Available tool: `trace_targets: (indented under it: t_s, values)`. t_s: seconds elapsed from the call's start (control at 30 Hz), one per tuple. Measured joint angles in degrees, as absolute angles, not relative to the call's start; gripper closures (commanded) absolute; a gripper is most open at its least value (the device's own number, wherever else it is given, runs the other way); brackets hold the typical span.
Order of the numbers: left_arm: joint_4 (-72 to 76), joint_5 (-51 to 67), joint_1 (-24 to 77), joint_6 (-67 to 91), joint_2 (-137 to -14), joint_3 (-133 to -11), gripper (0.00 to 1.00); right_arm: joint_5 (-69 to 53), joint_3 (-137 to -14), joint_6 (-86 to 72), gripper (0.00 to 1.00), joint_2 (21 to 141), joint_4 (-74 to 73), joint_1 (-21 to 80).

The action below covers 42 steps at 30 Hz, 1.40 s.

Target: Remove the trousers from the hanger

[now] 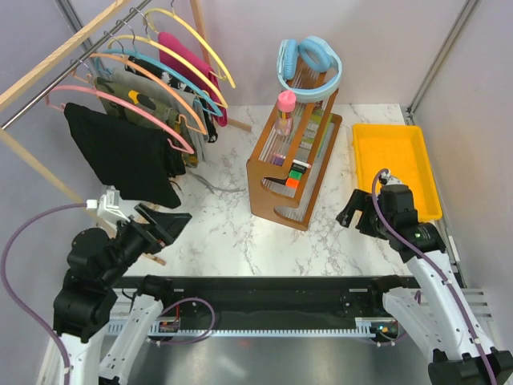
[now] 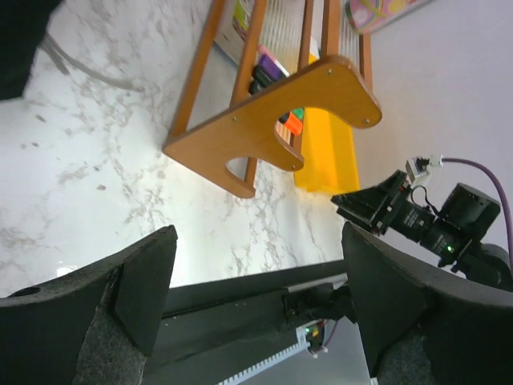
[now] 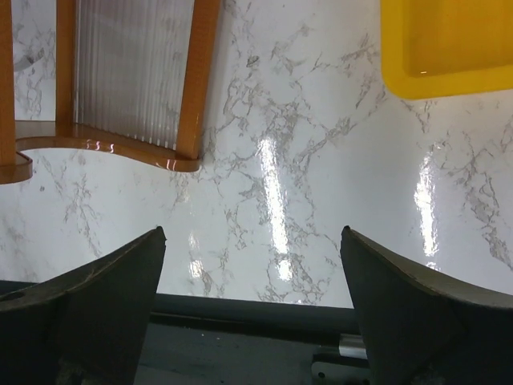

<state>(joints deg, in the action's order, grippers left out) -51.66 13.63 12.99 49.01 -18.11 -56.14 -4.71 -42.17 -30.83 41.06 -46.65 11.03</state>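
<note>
Our left fingers (image 2: 136, 289) are spread apart, grasping nothing, and our right fingers (image 3: 104, 297) are likewise released, both above the white marble tabletop (image 1: 216, 233). Grey walls (image 1: 361, 48) enclose it. A curved wooden rack (image 1: 280, 176) stands at twelve o'clock and a yellow plastic tray (image 1: 397, 160) at two. The plain black trousers (image 1: 120, 152) and the olive camouflage trousers (image 1: 128, 87) hang at ten.

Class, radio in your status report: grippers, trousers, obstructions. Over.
Left gripper open, empty, near black trousers. Right gripper open, empty, by yellow tray. Task: black trousers, camouflage trousers both hanging on rack. Wooden stand mid-table, not blocking left.
</note>
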Motion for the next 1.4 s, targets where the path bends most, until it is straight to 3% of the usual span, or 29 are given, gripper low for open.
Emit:
trace_targets:
  t_s: [0.2,0.4,0.63,0.8,1.0,1.1,1.4]
  values:
    - [-60.1,4.4,13.0,42.8,-27.6,-74.4,0.07,-8.0,-44.3,-27.4,0.02,41.7,-47.9,11.0]
    - [-64.0,-1.8,13.0,37.4,-45.1,-97.2,0.07,-13.7,-46.6,-23.8,0.02,39.9,-47.7,11.0]
    - [-64.7,-8.3,13.0,36.9,-58.9,-114.4,0.07,-16.1,-49.3,-20.7,0.02,40.2,-47.7,11.0]
    - [-64.1,-11.5,13.0,37.2,-65.5,-124.4,0.16,-16.6,-50.0,-19.5,0.02,39.5,-48.6,11.0]
    - [-63.7,-12.9,13.0,40.7,-69.9,-124.2,0.23,-17.0,-51.6,-19.5,0.02,38.0,-49.0,11.0]
    - [-61.0,-15.0,13.0,42.5,-70.0,-118.0,0.34,-17.3,-52.8,-19.4,0.02,38.1,-49.0,11.0]
    - [-55.3,-22.6,12.9,44.3,-69.1,-107.3,0.39,-17.8,-54.4,-19.5,0.02,38.0,-49.1,11.0]
